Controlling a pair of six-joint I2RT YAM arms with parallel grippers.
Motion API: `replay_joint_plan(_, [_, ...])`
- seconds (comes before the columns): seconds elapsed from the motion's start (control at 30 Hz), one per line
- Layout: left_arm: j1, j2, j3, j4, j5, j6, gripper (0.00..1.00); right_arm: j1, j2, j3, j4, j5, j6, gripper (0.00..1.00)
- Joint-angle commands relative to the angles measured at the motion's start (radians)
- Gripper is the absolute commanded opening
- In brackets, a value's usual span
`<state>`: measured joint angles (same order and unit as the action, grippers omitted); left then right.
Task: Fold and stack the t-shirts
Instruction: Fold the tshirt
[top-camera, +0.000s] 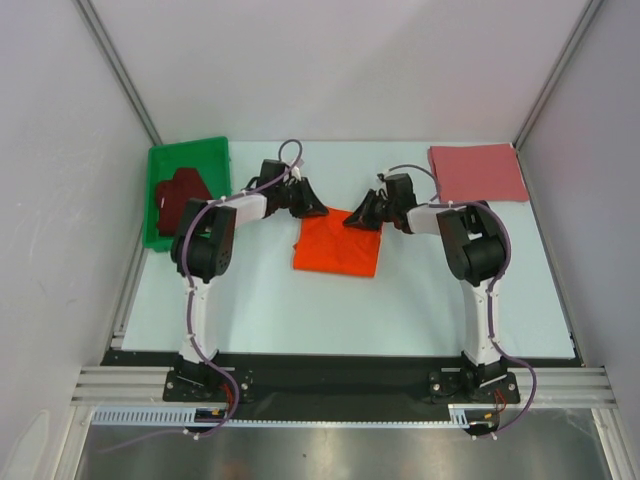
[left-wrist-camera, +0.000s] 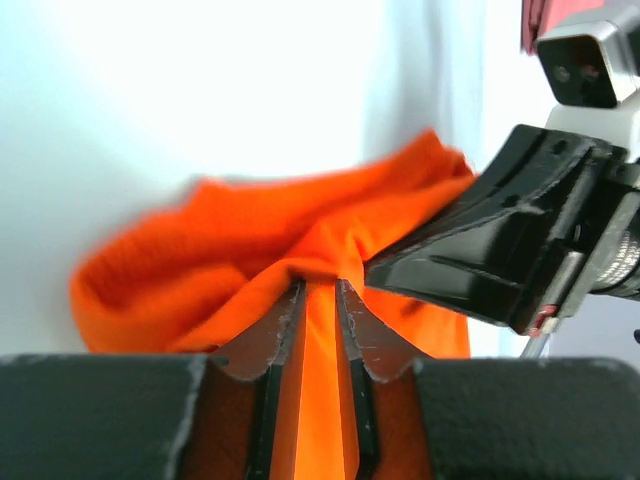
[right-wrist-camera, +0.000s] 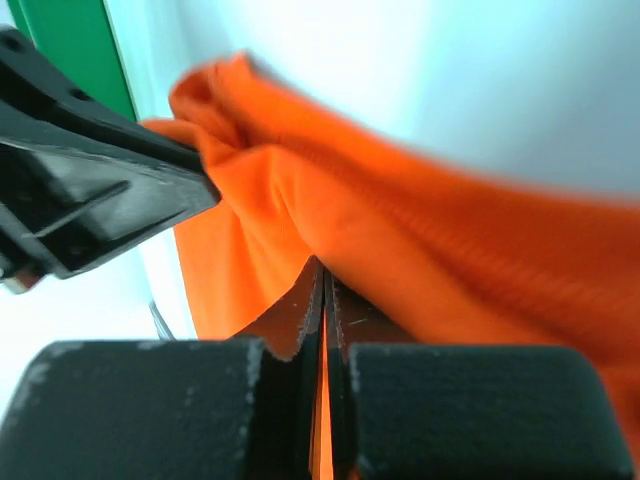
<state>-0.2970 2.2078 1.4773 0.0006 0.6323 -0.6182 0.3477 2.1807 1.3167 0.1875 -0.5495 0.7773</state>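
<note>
The orange t-shirt (top-camera: 337, 245) lies right of the green bin (top-camera: 190, 152), its far edge pinched by your left gripper (top-camera: 314, 209) and right gripper (top-camera: 358, 218) — lift both together, keeping that edge taut, and fold evenly.

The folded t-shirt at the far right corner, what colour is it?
Folded cloth t-shirt: dusty rose pink, clearest in top external view.

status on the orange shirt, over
Shut on orange t-shirt, far edge: left gripper, right gripper. Folded pink t-shirt far right; maroon t-shirt in green bin. Nothing blocking.
</note>
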Motion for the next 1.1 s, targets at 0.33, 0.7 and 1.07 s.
replay_joint_plan(0.33, [0.054,0.214,0.307,-0.026,-0.009,-0.009,0.26,-0.164,0.151,0.133,0.001,-0.010,-0.032,0.01])
replay_joint_plan(0.7, [0.107,0.202,0.422,-0.169,-0.036,0.072,0.33,-0.240,0.146,0.243,-0.256,0.045,-0.208,0.02])
replay_joint_plan(1.07, [0.035,-0.173,0.152,-0.200,-0.010,0.058,0.37,-0.188,-0.183,0.262,-0.606,0.142,-0.332,0.07])
